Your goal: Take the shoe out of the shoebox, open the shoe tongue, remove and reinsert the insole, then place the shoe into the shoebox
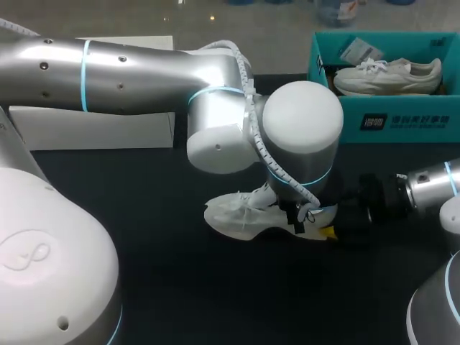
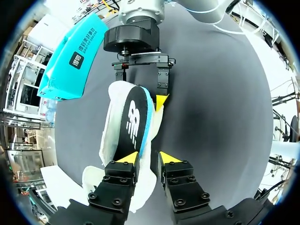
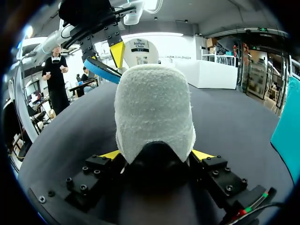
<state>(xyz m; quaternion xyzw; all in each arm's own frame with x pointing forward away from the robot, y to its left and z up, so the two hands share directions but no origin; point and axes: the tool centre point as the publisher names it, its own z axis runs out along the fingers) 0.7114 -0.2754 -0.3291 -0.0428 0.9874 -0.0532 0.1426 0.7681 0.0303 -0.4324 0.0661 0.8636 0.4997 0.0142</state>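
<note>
White mesh shoe [image 1: 237,215]: on dark surface [image 1: 144,215], outside teal cardboard shoebox [image 1: 402,122]. Right tool [image 3: 157,153] clamps its heel. Left tool [image 2: 146,159] is part open at black blue-backed insole [image 2: 133,122], half out. Step: insole handling. Next: aligned slide.

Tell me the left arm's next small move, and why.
Probably move the left end effector slightly toward the heel and close it, to push the insole in: its heel end still stands out of the shoe, whose heel the right end effector clamps steady.
</note>
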